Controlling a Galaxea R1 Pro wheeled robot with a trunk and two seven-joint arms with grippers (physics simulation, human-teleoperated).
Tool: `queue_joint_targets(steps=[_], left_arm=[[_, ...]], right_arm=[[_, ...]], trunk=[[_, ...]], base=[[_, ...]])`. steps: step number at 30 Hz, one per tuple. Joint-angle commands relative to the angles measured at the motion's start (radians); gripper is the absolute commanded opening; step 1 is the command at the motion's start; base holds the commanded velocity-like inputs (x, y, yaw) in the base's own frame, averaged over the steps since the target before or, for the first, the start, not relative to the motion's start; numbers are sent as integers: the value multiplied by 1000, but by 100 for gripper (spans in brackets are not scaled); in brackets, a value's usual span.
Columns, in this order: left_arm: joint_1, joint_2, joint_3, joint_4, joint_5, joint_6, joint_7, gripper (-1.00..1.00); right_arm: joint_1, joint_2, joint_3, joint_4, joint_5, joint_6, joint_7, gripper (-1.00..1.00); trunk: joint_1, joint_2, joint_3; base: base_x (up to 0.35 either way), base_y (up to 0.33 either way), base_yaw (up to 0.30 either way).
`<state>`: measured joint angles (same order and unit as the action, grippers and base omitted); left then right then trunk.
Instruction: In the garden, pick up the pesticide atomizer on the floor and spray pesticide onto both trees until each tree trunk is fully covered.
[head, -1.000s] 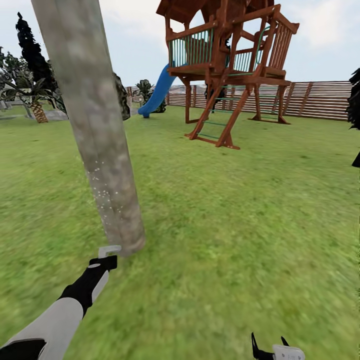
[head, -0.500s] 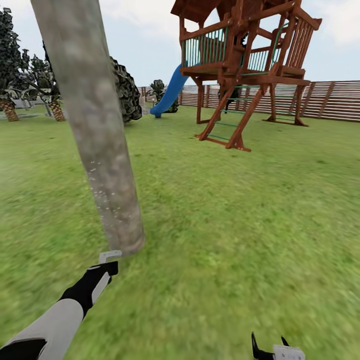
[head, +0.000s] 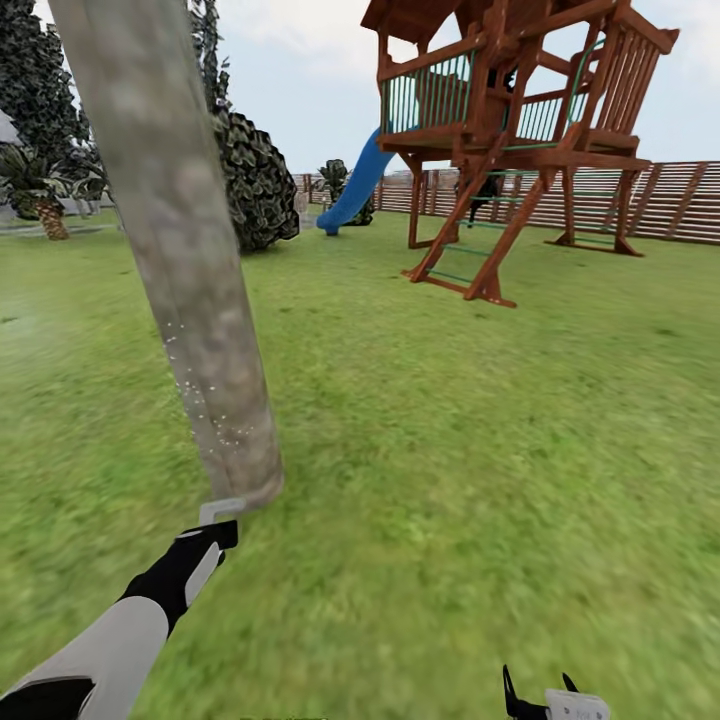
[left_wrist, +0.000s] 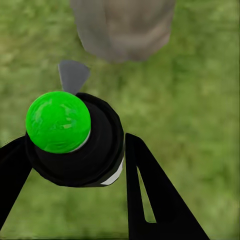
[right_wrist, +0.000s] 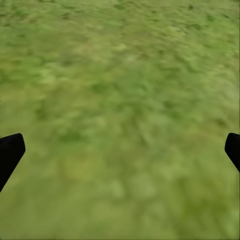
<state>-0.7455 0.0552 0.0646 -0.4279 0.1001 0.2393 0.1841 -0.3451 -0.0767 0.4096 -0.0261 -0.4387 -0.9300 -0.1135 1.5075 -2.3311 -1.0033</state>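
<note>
**Left end effector grips the atomizer at the foot of the trunk**

Left end effector (left_wrist: 75, 165) is clamped around a black atomizer with a bright green round cap (left_wrist: 58, 121): its two black fingers (left_wrist: 150, 200) press against either side of the dark body, and a small grey nozzle tab (left_wrist: 73, 75) juts out ahead of the cap. In the head view the same end effector (head: 205, 540) sits at the end of a white and black forearm, with the pale grey nozzle (head: 220, 509) just above it and almost touching the base of the thick, pale beige-grey mottled tree trunk (head: 185, 260). That trunk rises directly ahead of the end effector and leans slightly away to its left; a scatter of fine white specks shows on its lower part. From the left wrist view the trunk's foot (left_wrist: 122, 27) lies just beyond the nozzle, on green grass lawn (head: 470, 450).

Right end effector (head: 540, 700) hangs low over the lawn, well to the right of the trunk, its black fingertips (right_wrist: 11, 150) spread wide apart with nothing between them but grass (right_wrist: 120, 110).

Far beyond both end effectors stand a reddish-brown wooden play tower (head: 510, 120) with a blue slide (head: 355, 190), a brown slatted fence (head: 680, 200), a dark rounded bush (head: 255, 180) and a short palm (head: 45, 200).
</note>
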Motion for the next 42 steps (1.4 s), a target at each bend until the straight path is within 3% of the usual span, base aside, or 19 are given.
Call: queue_joint_targets(steps=[1,8,22,42], left_arm=[[0,0,0,0,0,0,0,-100],[0,-2,0,-1,-1,-1,1,-100],[0,-2,-2,-2,-1,-3,2,-100],[0,-2,-2,-2,-1,-3,2,-100]], right_arm=[[0,0,0,0,0,0,0,100],[0,0,0,0,0,0,0,100],[0,0,0,0,0,0,0,100],[0,0,0,0,0,0,0,100]], trunk=[[0,0,0],[0,0,0],[0,0,0],[0,0,0]], base=[[0,-272,278],[88,-272,257],[119,-272,22],[132,-272,222]])
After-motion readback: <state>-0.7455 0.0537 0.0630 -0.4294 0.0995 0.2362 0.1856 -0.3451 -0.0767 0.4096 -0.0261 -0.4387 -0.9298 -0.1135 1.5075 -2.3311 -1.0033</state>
